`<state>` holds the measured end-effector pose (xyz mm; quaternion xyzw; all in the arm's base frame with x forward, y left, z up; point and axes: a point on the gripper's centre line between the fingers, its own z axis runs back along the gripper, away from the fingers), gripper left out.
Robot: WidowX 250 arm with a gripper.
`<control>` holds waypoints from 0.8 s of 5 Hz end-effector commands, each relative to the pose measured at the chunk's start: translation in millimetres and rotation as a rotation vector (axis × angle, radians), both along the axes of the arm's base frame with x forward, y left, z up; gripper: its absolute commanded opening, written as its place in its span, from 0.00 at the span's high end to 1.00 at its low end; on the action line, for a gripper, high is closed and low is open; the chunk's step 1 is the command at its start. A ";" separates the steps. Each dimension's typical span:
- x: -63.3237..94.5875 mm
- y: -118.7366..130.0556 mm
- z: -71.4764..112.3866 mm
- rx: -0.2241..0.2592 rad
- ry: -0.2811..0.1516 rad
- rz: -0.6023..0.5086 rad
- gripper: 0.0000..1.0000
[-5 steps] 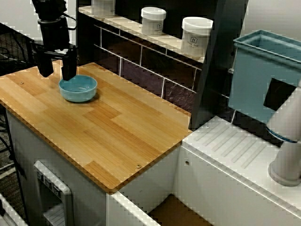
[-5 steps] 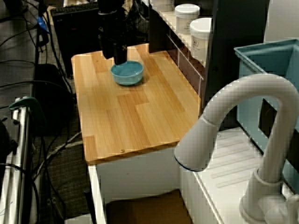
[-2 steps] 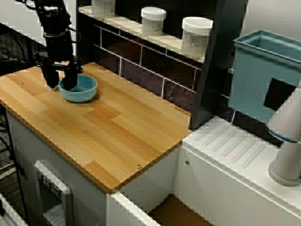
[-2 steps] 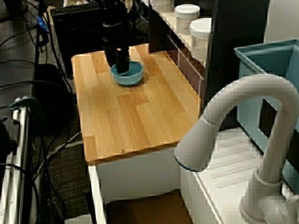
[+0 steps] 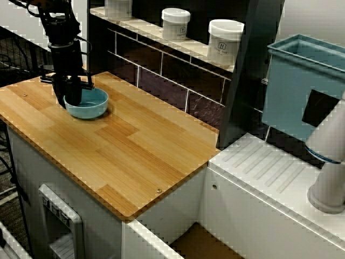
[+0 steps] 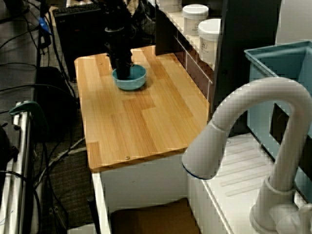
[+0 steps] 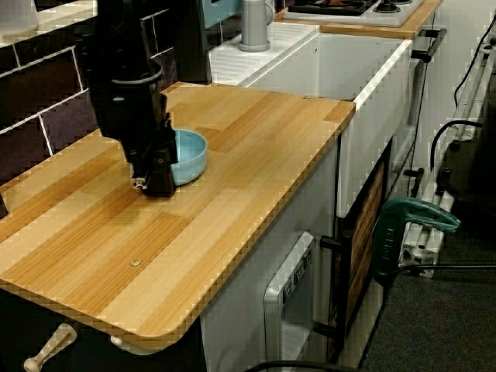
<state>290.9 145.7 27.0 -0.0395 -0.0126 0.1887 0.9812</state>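
A light blue bowl [image 5: 92,104] [image 6: 137,79] [image 7: 191,155] stands on the wooden counter [image 5: 135,145] near its far left end. My black gripper [image 5: 69,101] [image 6: 122,74] [image 7: 157,183] reaches straight down at the bowl's left rim. One finger is inside the bowl and the other outside, pinched together on the rim. In the view from the counter's end the gripper body hides the bowl's near side. The bowl looks empty.
White jars [image 5: 176,23] [image 5: 225,41] stand on a ledge above the dark tiled wall behind the counter. To the right are a teal bin [image 5: 302,81], a white ridged drainboard [image 5: 269,167] and a white faucet [image 6: 243,126]. Cables and a rack lie beyond the counter's left edge.
The gripper came down from above the bowl with wide fingers, drew them together over the left rim, and the bowl has shifted slightly to the left.
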 end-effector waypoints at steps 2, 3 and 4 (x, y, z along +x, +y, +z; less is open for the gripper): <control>-4.3 -62.4 8.5 0.025 -0.078 -0.115 1.00; -5.1 -81.3 0.8 0.030 -0.099 -0.135 1.00; -2.5 -97.3 0.7 0.039 -0.111 -0.152 1.00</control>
